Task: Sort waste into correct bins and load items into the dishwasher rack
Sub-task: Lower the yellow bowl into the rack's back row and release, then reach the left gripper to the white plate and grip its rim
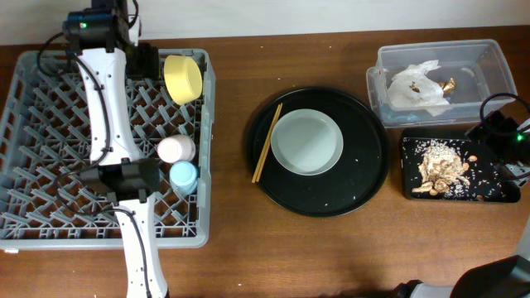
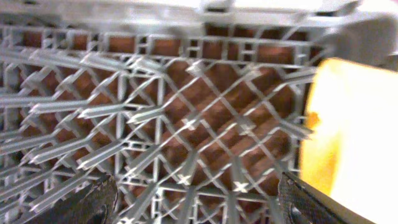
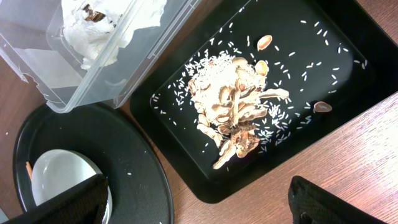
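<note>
From above, the rack (image 1: pixel 50 124) sat at nine o'clock on the worktop (image 1: pixel 232 248), yellow bowl (image 1: pixel 183 79) on edge in its one o'clock corner, pink cup (image 1: pixel 175 149) and blue cup (image 1: pixel 183 175) by its three o'clock wall. The plate (image 1: pixel 307 142) and chopsticks (image 1: pixel 267 142) lay on the round tray (image 1: pixel 348 190), dead centre. Left wrist: left fingers (image 2: pixel 93 202) spread wide over the rack floor, gripping nothing, yellow bowl at three o'clock. Right wrist: right fingers (image 3: pixel 336 202) stood wide too, empty, above the scraps (image 3: pixel 236 106) in the flat tray (image 3: pixel 311 62); tissue (image 3: pixel 106 25) in the tub (image 3: pixel 62 74) at eleven o'clock.

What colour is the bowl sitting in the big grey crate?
The bowl is yellow, clearest in the overhead view.
</note>
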